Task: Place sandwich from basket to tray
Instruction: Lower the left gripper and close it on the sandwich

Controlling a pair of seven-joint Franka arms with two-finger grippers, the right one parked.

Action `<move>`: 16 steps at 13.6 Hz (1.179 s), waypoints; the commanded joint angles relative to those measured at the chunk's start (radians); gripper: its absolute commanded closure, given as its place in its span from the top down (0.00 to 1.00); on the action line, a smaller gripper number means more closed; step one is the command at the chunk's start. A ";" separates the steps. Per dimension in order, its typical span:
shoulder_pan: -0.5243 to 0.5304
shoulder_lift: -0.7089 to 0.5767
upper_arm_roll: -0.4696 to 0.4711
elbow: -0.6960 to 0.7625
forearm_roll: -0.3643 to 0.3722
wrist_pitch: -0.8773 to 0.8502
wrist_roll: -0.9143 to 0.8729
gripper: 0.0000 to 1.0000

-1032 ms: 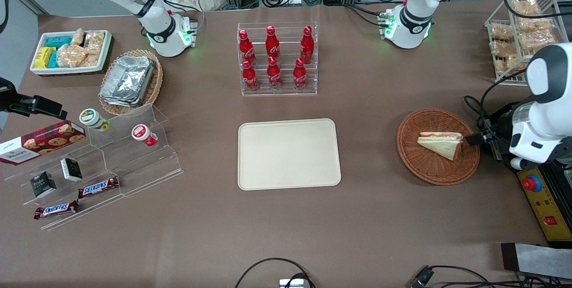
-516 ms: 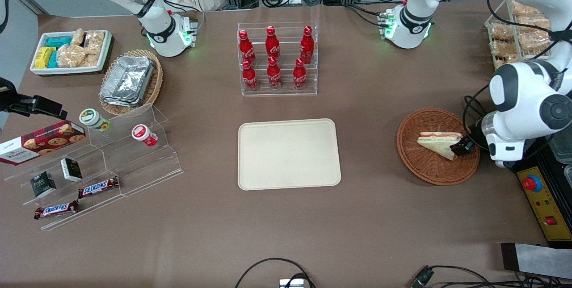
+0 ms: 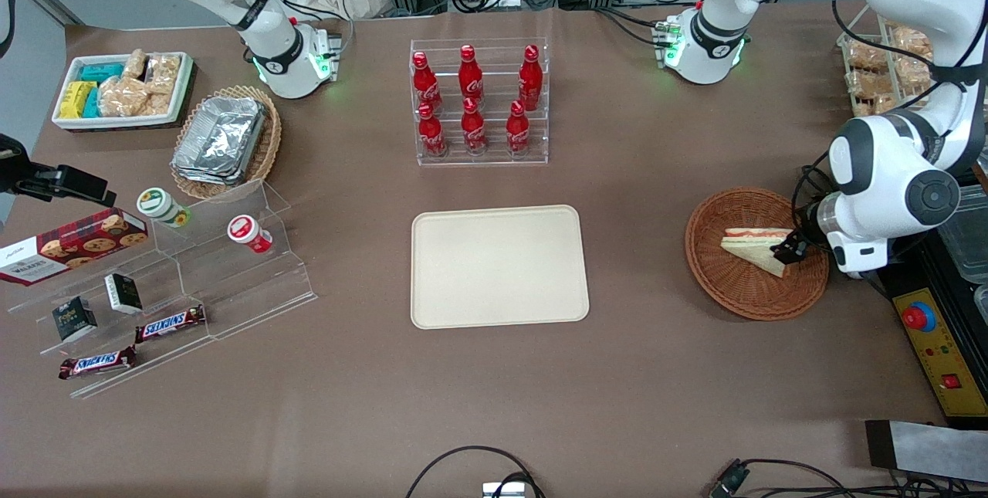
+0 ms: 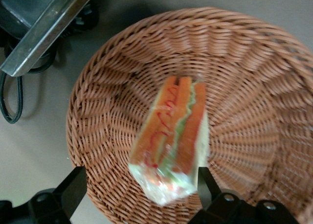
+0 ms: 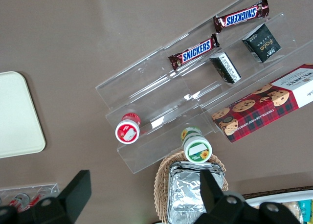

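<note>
The sandwich [image 3: 758, 248], a wrapped triangular wedge of pale bread with red-orange filling, lies in the round reddish-brown wicker basket [image 3: 737, 293] toward the working arm's end of the table. It also shows in the left wrist view [image 4: 173, 138], lying in the basket [image 4: 244, 67]. My left gripper [image 3: 787, 251] is open and hangs just over the sandwich's broad end; its fingers [image 4: 73, 190] stand either side of that end in the left wrist view. The cream-beige tray [image 3: 499, 265] lies flat at the table's middle, with nothing on it.
A clear rack of red cola bottles [image 3: 472, 100] stands farther from the camera than the tray. A yellow control box with a red button [image 3: 930, 336] lies beside the basket. A wire rack of snack bags [image 3: 888, 66] is at the working arm's end.
My left gripper has come in over the basket's rim from the working arm's end and now sits at the sandwich's broad end. The sandwich has not moved.
</note>
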 commanded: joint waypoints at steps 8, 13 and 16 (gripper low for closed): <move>-0.022 0.088 -0.001 -0.006 -0.001 0.185 -0.192 0.20; -0.022 0.071 -0.014 0.125 0.001 0.017 -0.189 0.00; -0.020 0.073 -0.040 0.332 0.002 -0.238 -0.187 0.00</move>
